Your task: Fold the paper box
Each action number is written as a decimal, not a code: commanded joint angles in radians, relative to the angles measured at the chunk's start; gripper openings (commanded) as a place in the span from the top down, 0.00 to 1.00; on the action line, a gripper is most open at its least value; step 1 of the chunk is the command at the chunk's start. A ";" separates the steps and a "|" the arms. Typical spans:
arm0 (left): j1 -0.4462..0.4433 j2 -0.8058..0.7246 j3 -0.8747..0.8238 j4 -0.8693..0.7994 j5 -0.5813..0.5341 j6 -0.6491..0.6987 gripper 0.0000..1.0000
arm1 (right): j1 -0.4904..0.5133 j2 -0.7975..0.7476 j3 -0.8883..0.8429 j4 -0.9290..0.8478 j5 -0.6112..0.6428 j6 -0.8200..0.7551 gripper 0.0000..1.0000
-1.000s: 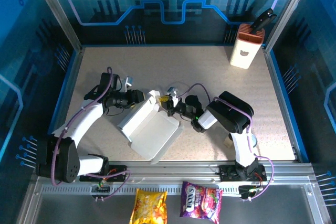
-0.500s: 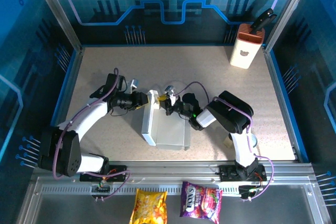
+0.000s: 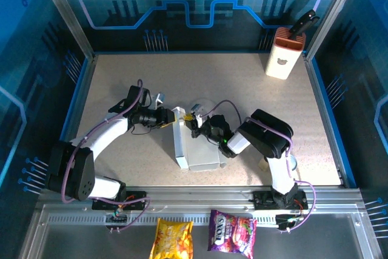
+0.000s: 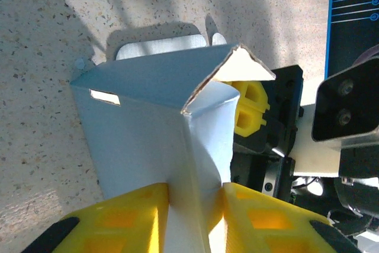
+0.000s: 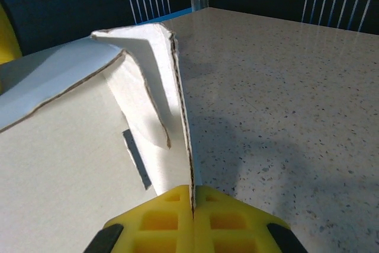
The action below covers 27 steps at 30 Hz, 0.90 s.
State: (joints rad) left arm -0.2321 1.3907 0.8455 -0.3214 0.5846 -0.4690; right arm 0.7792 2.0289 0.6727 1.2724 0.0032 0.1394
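Your left gripper (image 4: 194,192) pinches a standing wall of the paper box (image 3: 203,153). Your right gripper (image 5: 192,195) is clamped on a flap edge opposite. The box lies mid-way across the table (image 3: 273,107), between both grippers. Its long axis runs toward the bases, and both grips are at its far end.

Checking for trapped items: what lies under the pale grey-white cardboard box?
The pale grey-white cardboard box rests on the speckled beige tabletop; the patch beneath it is covered and cannot be seen.

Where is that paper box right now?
In the top view, the paper box is mid-table toward the near edge, between the left gripper and right gripper, both pinching it.
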 commanded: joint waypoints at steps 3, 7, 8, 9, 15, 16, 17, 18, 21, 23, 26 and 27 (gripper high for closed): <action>-0.007 0.025 -0.022 -0.019 -0.062 0.014 0.72 | 0.075 -0.017 -0.047 0.037 0.079 0.015 1.00; -0.009 0.014 -0.026 -0.028 -0.076 0.013 0.72 | 0.108 -0.005 -0.087 0.086 0.154 0.025 1.00; -0.009 0.010 -0.028 -0.031 -0.081 0.013 0.72 | 0.117 -0.008 -0.098 0.098 0.173 0.029 1.00; -0.009 0.004 -0.028 -0.034 -0.087 0.015 0.72 | 0.127 -0.012 -0.107 0.105 0.191 0.034 1.00; -0.014 -0.005 -0.017 -0.049 -0.094 0.019 0.71 | 0.185 -0.065 -0.134 0.068 0.260 0.070 1.00; -0.016 -0.007 -0.015 -0.055 -0.096 0.022 0.71 | 0.196 -0.078 -0.135 0.047 0.267 0.075 1.00; -0.018 -0.006 -0.011 -0.060 -0.100 0.025 0.71 | 0.214 -0.090 -0.134 0.023 0.293 0.075 1.00; -0.023 -0.006 -0.008 -0.066 -0.102 0.030 0.71 | 0.227 -0.096 -0.133 0.004 0.321 0.075 1.00; -0.036 0.008 0.001 -0.084 -0.116 0.048 0.71 | 0.250 -0.074 -0.128 -0.007 0.388 0.080 0.98; -0.046 0.020 0.007 -0.097 -0.128 0.060 0.71 | 0.249 -0.045 -0.132 0.018 0.407 0.094 0.95; -0.064 0.031 0.024 -0.130 -0.160 0.082 0.71 | 0.245 -0.026 -0.142 0.048 0.421 0.092 0.95; -0.069 0.033 0.028 -0.138 -0.168 0.087 0.71 | 0.240 -0.024 -0.145 0.050 0.414 0.092 0.94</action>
State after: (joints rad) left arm -0.2832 1.3815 0.8680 -0.3679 0.5304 -0.4267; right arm 0.9874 1.9755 0.5484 1.3174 0.4431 0.2108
